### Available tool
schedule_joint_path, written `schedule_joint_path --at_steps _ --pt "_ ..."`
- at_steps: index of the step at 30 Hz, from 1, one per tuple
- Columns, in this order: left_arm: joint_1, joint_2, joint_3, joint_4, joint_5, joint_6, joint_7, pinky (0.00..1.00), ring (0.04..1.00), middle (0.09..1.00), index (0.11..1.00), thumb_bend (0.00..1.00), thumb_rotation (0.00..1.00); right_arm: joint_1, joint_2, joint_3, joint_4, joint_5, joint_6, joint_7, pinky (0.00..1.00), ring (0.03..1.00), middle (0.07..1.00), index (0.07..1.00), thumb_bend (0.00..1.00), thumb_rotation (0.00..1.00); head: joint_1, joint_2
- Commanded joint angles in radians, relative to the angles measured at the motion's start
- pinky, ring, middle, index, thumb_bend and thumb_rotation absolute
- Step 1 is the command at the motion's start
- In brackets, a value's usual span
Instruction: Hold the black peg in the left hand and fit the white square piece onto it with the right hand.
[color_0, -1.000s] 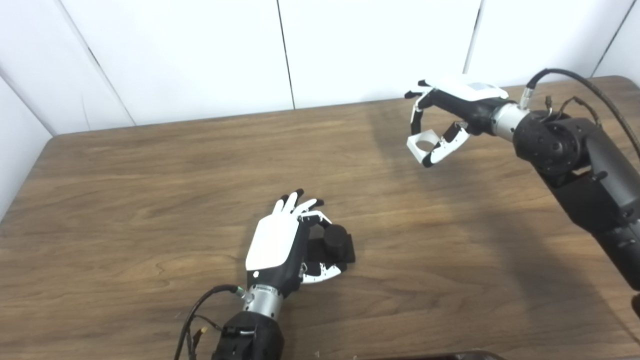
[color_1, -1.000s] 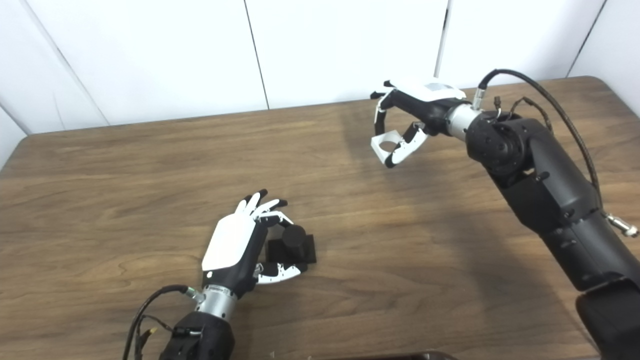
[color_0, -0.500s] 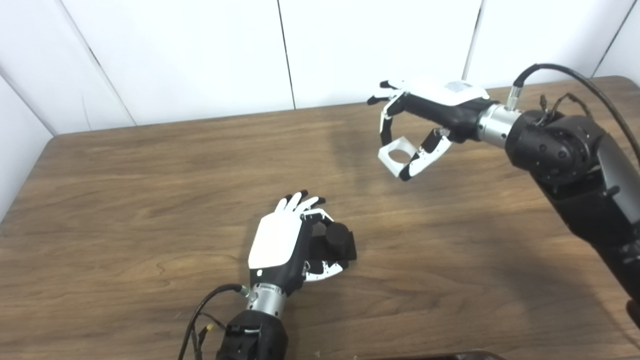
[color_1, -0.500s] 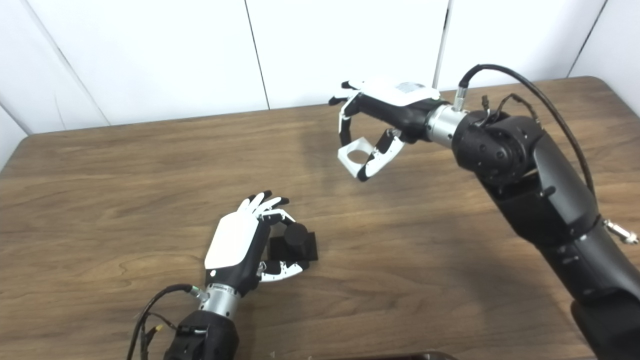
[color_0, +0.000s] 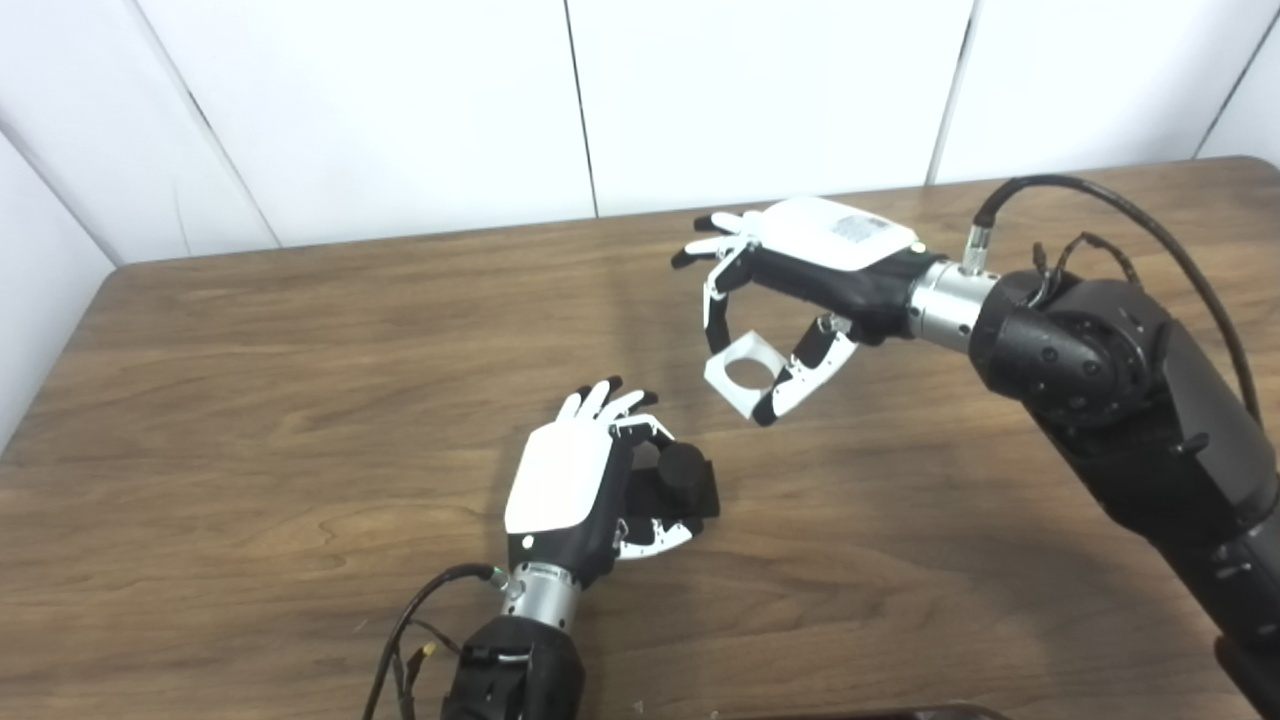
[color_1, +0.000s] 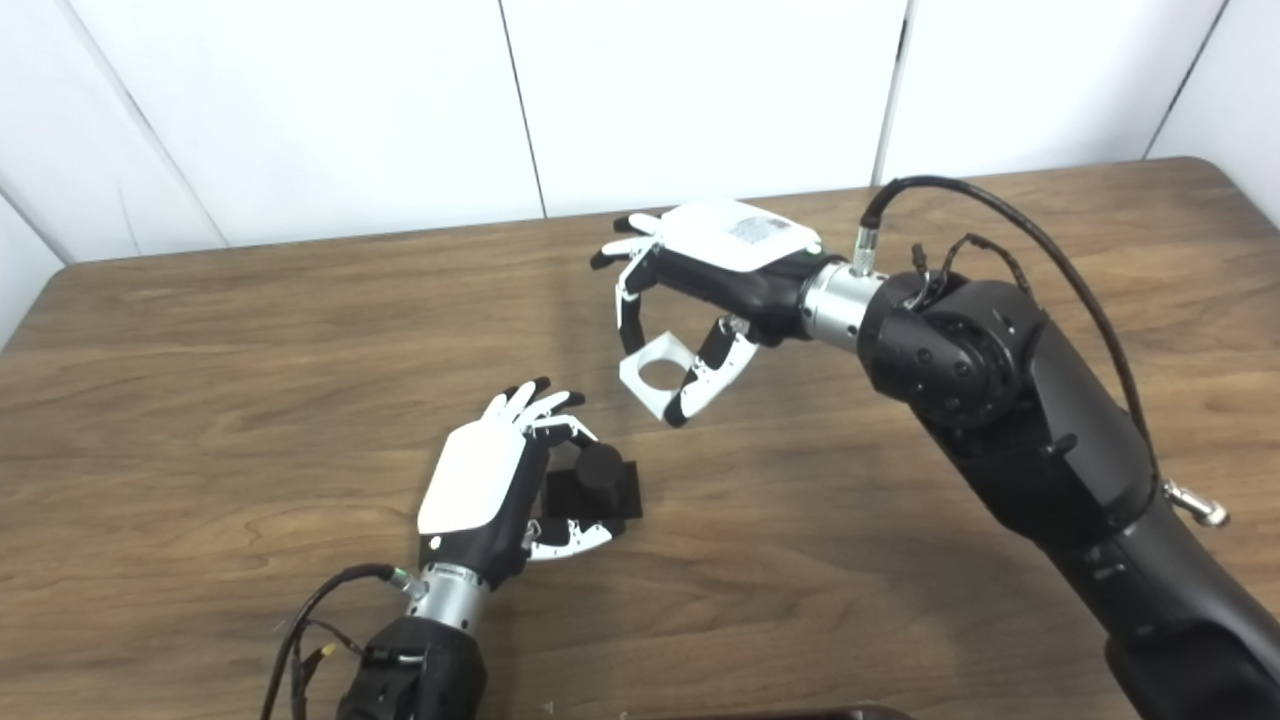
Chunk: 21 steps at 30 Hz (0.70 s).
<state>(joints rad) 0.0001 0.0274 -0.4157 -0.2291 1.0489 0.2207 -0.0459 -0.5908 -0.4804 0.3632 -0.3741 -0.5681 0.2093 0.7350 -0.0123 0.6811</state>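
A brown wood-grain bench (color_0: 250, 420) with rounded corners fills most of the view, backed along its far edge by a white panelled wall (color_0: 400, 110) split by thin dark vertical seams, while soft shadows darken its right half.

A plain test space, likely a lab, is suggested by a bare wooden table (color_0: 250, 400) set against seamed white wall panels (color_0: 400, 100), with no furnishings seen.

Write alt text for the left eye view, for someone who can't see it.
A robot's right hand holds a white square piece with a round hole in the air, up and right of a black peg that its left hand grips on a brown wooden table.
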Motion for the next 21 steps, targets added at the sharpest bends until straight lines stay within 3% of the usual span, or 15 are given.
schedule_joint_path --at_steps 1,21 --pt "-0.010 0.005 -0.003 0.025 0.038 0.030 -0.016 0.98 0.966 0.862 0.487 0.52 0.08 -0.029 0.009 -0.005 -0.042 0.001 -0.010 -0.006 1.00 1.000 0.905 0.486 0.53 0.14 0.000 0.001" --pt "-0.011 0.000 -0.012 0.020 0.042 0.036 -0.015 0.97 0.958 0.857 0.487 0.52 0.08 0.009 0.052 0.045 -0.019 -0.017 -0.046 -0.007 1.00 1.000 0.905 0.487 0.53 0.14 0.008 0.007"
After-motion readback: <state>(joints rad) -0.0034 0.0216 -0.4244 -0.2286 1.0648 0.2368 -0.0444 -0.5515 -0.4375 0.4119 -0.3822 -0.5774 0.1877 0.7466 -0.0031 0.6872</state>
